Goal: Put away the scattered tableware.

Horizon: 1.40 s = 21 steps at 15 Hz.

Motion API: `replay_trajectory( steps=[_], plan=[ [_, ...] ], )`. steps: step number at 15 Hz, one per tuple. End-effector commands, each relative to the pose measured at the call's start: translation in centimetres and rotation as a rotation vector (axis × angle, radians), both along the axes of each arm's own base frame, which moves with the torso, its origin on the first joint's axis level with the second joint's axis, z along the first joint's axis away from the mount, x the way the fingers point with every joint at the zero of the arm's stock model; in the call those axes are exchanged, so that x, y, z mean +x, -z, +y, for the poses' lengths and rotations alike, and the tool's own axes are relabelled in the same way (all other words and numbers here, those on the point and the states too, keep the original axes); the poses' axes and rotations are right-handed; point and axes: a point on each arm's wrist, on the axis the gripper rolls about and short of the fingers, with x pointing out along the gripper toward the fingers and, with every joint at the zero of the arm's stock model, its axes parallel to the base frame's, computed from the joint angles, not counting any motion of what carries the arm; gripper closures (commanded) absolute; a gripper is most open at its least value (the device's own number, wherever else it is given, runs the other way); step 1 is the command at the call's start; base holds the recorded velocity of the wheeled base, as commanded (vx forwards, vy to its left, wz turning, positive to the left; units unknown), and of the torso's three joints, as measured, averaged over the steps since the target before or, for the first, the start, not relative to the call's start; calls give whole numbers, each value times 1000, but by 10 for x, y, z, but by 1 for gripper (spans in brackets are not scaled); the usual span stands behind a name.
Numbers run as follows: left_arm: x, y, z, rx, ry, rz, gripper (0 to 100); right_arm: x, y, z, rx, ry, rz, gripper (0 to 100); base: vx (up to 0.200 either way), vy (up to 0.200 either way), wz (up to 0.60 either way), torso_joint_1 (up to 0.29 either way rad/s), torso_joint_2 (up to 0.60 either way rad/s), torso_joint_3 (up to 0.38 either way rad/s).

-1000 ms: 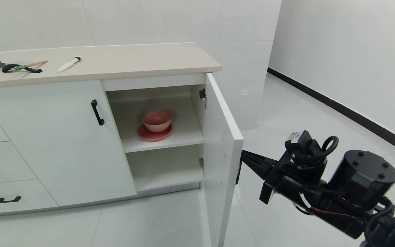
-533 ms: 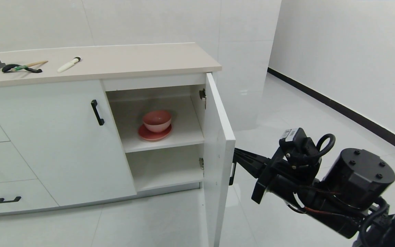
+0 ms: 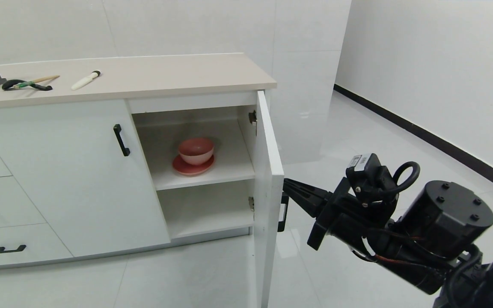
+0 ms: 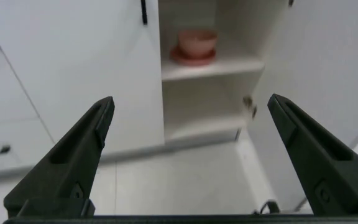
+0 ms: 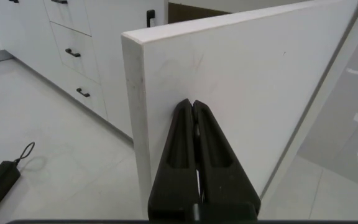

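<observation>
Near right: right gripper point(image 3: 288, 185) pressed together, tips against the outer face of the open cabinet door point(image 3: 268, 162), above its handle point(image 3: 281, 211). Door lies directly left of the gripper, hinged at its far edge; a leftward push should shut it. Left gripper point(image 4: 191, 102) spread, empty. Farther: pink bowl point(image 3: 195, 150) on plate point(image 3: 191, 167), upper shelf. Far left, tabletop point(image 3: 165, 72): white-handled utensil point(image 3: 86, 80) not yet stowed.

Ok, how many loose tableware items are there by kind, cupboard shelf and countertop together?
Pink bowl: 1
Red plate, under the bowl: 1
Utensils on the countertop: 2, a white-handled utensil and a black-and-wood utensil, which might be two crossed
Total: 4
</observation>
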Motion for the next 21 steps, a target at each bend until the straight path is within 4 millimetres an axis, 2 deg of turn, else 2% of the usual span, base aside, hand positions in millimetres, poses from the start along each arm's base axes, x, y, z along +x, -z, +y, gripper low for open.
replay_trajectory(
  steps=[1,4,11,19,21],
  plan=[
    [-1,1,0,1,0,-9,0,-1,-1,3,3,-11,-4,100,0,0,0,0,0,0],
    [-1,1,0,3,1,-12,0,-2,-3,14,17,-43,-18,100,0,0,0,0,0,0],
    [-1,1,0,8,1,-12,0,13,19,49,-4,-85,-6,100,0,0,0,0,0,0],
    [-1,1,0,12,-14,-12,0,37,14,76,64,-94,-72,100,0,0,0,0,0,0],
    [-1,1,0,12,-14,-12,0,39,12,78,70,-93,-78,100,0,0,0,0,0,0]
  ],
)
